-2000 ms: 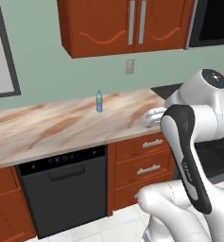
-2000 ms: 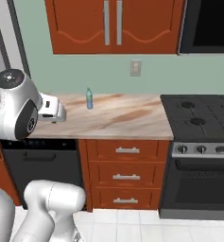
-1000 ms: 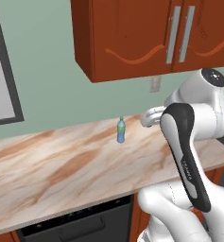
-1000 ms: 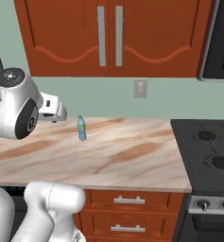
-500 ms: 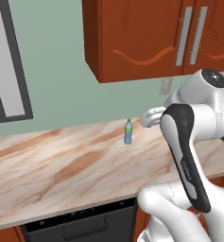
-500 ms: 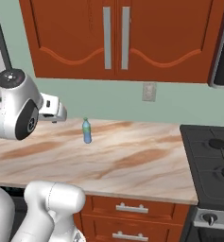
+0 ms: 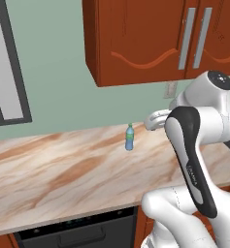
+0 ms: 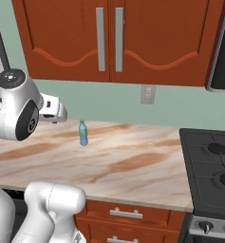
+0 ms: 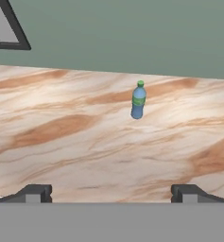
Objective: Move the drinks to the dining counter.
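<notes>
The small blue plastic bottle with a green band [image 9: 138, 99] stands upright at centre frame on the beige veined marble counter [image 9: 75, 142], well ahead of the released, wide-spread jaws, aimed for approach.

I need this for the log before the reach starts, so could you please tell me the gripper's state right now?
Gripper: open and holding nothing; the blue bottle stands apart on the counter.

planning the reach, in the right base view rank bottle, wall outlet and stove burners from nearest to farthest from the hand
1. Bottle: upright on the counter, just right of the hand.
2. Wall outlet: on the green wall, farther right.
3. Stove burners: far right edge.
</notes>
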Robot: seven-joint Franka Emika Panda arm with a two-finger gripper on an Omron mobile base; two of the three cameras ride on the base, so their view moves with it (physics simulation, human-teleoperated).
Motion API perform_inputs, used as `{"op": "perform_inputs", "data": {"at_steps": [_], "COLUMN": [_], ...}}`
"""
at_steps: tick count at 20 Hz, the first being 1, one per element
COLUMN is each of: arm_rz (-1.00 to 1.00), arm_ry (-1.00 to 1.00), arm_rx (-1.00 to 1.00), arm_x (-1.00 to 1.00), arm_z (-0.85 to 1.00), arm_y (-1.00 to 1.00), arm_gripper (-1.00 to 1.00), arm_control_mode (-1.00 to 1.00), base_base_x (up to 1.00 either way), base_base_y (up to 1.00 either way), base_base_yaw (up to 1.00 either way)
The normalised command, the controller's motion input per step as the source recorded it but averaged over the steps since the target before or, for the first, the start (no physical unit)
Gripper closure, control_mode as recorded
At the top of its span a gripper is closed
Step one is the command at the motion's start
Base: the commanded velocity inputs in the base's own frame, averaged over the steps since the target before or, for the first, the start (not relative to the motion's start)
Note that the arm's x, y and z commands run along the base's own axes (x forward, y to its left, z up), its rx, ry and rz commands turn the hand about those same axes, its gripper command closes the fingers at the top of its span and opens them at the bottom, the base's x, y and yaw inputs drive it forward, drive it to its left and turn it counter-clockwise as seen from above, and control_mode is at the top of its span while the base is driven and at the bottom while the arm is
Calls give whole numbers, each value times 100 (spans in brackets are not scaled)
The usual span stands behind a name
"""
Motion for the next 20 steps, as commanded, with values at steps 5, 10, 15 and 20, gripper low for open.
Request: {"op": "perform_inputs", "data": {"at_steps": [5, 10, 15, 20], "arm_rz": [0, 0, 0, -3], "arm_ry": [0, 0, 0, 0], "arm_rx": [0, 0, 0, 2], "arm_x": [0, 0, 0, 3], "arm_z": [0, 0, 0, -1], "arm_y": [0, 0, 0, -6], "arm_gripper": [-100, -100, -100, -100], "arm_control_mode": [100, 100, 100, -100], "base_base_x": [90, 78, 71, 33], "base_base_y": [10, -27, -3, 0], "base_base_yaw": [0, -6, -24, -9]}}
